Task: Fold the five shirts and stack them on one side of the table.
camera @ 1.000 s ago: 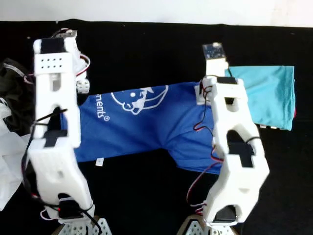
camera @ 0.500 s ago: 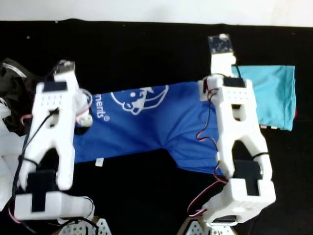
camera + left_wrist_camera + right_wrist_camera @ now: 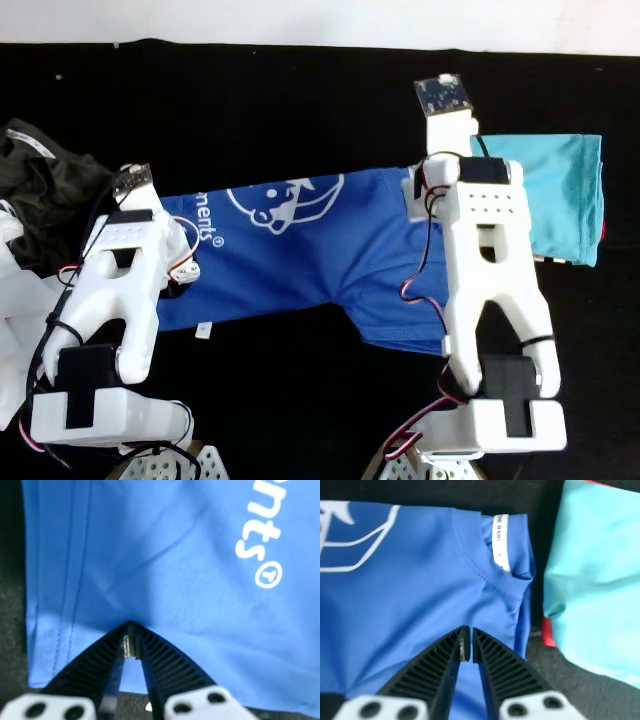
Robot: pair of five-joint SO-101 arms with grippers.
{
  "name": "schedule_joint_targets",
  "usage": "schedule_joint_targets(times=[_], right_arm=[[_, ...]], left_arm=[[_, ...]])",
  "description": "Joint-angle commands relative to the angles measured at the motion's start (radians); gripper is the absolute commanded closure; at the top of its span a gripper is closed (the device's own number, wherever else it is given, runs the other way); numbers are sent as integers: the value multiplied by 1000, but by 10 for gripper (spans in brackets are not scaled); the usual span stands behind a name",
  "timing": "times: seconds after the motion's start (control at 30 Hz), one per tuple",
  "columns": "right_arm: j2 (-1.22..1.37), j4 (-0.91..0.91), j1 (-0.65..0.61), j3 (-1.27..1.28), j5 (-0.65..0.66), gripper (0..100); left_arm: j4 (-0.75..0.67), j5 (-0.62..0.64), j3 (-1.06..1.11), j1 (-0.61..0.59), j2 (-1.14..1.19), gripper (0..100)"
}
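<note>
Folding the blue shirt (image 3: 300, 250), to judge by the layout: spread crosswise over the black worktop (image 3: 300, 90), hem toward the left arm, collar toward the right, lower edge bunched and uneven. Probably early in the task, with two garments done and several waiting.

Far left: a heap of dark shirts (image 3: 45, 195) beside some white cloth (image 3: 12, 300), unfolded, well apart from the finished ones.

Next, the left claw (image 3: 131, 632): pressed together, pressing down on the blue shirt near the hem (image 3: 47, 605), with creases drawn in toward the tips. Not far from the white lettering (image 3: 260, 545).

Further right, the right claw (image 3: 466, 639): likewise closed to a hairline gap, tips hovering over the blue cloth just below the collar (image 3: 506, 555), holding nothing.

Far right: a teal shirt (image 3: 550, 195), folded into a rectangle, just beside the blue shirt's collar end, a dark strip of worktop between, with a red edge (image 3: 548, 632) peeping from beneath.

Next move, as a judgement: keep the left claw in place on the shirt and bring the right one to the shirt's middle, keeping level so as not to drag the shirt askew; then halve it and set it on the teal one. Risk: thin cloth slipping from either claw, or the collar end snagging the teal shirt
</note>
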Motion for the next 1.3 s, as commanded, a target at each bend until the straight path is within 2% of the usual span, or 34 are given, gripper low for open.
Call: schedule_joint_targets(times=[0.0, 0.37, 0.7, 1.27], right_arm=[[-58, 64, -36, 2, 9, 976], [-68, 77, -139, 219, 11, 976], [-68, 85, -317, 286, 11, 976], [-56, 127, -341, 306, 12, 976]], left_arm=[[-46, -9, -2, 7, 13, 991], [-71, -9, -10, 7, 67, 991], [-72, -9, -10, 8, 67, 991], [-68, -9, -25, 10, 73, 991]])
